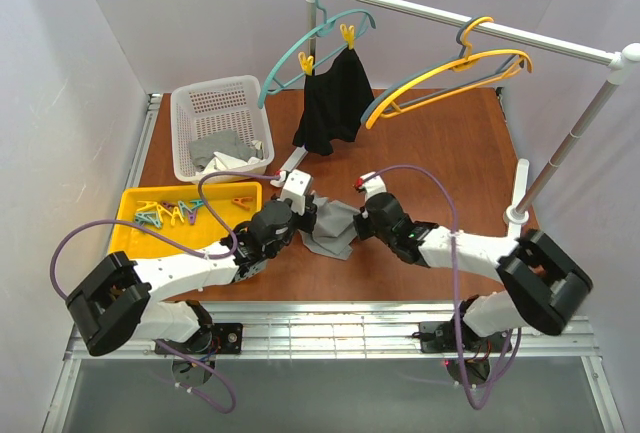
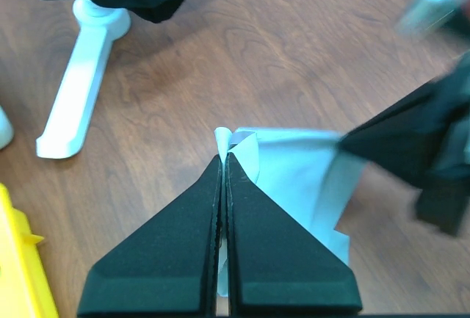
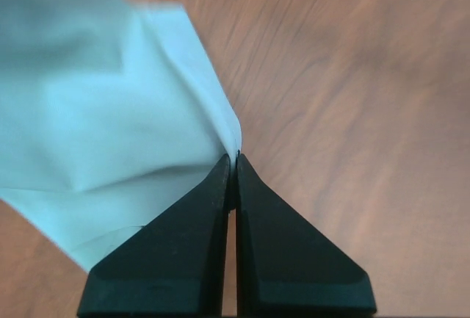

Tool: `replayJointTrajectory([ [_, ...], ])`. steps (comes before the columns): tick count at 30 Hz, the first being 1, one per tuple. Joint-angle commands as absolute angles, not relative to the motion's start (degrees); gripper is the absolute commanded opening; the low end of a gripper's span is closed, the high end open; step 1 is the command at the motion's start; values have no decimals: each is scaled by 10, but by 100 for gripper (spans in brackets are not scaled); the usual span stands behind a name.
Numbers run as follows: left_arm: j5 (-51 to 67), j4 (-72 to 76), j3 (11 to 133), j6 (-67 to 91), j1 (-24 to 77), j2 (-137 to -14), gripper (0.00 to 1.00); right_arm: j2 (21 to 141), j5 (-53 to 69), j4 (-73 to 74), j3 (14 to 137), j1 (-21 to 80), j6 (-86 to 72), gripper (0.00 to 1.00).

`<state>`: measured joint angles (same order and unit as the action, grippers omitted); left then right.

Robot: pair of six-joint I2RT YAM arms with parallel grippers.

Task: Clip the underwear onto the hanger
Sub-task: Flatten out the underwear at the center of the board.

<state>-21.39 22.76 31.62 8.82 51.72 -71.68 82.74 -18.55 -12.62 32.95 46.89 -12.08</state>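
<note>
The grey underwear (image 1: pixel 334 229) hangs stretched between my two grippers just above the brown table. My left gripper (image 1: pixel 312 215) is shut on its left corner, and the fabric (image 2: pixel 294 178) pokes out past the fingertips in the left wrist view. My right gripper (image 1: pixel 358 215) is shut on its right corner, and the cloth (image 3: pixel 110 134) spreads to the left of the tips in the right wrist view. The yellow-orange hanger (image 1: pixel 450 78) hangs by its hook on the white rail (image 1: pixel 480 33) at the back right, apart from both grippers.
A teal hanger (image 1: pixel 310 43) with yellow clips holds a black garment (image 1: pixel 335 103) on the rail's left end. A white basket (image 1: pixel 222 128) with grey cloth stands at the back left. A yellow tray (image 1: pixel 135 215) of clips lies at the left. The rack's white foot (image 2: pixel 77 105) stands near the left gripper.
</note>
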Motion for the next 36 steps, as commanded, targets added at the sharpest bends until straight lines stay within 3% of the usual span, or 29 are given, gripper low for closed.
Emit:
replayJointTrajectory([
  [1, -245, 249, 311, 72, 514, -700, 0, 744, -234, -96, 364, 468, -99, 1],
  [17, -241, 257, 293, 70, 517, -611, 0, 506, -301, -52, 364, 533, -69, 1],
  [30, -229, 115, 345, 137, 573, -505, 0, 466, -481, -14, 431, 720, -40, 1],
  [36, -221, 96, 352, 149, 593, -468, 0, 455, -507, -13, 448, 753, -26, 1],
])
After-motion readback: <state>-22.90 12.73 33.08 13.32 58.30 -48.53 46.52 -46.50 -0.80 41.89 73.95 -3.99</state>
